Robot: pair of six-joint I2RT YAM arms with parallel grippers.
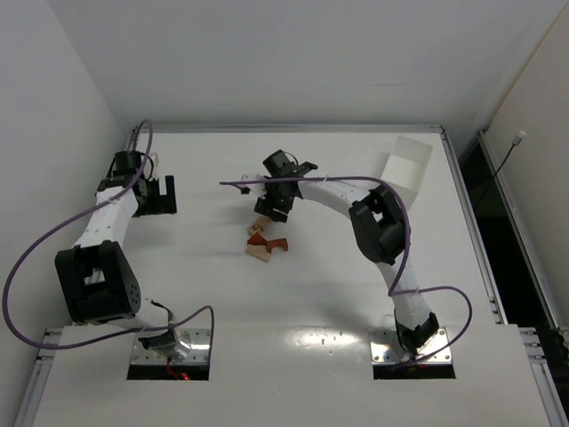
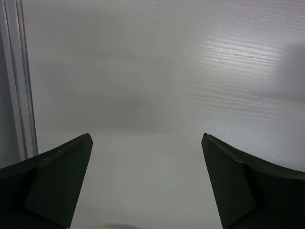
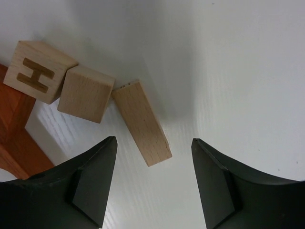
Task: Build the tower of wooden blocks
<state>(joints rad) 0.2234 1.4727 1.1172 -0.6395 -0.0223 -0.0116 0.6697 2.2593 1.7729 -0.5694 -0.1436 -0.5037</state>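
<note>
The wood blocks lie in a small loose cluster (image 1: 263,242) mid-table, pale tan and reddish-orange pieces together. In the right wrist view I see a tan cube marked H (image 3: 38,71), a plain tan cube (image 3: 86,94) touching it, and a long tan block (image 3: 141,123) lying flat. A reddish-orange piece (image 3: 13,125) shows at the left edge. My right gripper (image 3: 153,142) (image 1: 269,213) hovers over the long block's near end, open, with both fingers apart from the wood. My left gripper (image 2: 147,137) (image 1: 167,196) is open over bare table, far left of the blocks.
A white rectangular tray (image 1: 406,169) stands at the back right. A metal rail (image 2: 19,81) runs along the table's left edge, close to the left gripper. Purple cables loop off both arms.
</note>
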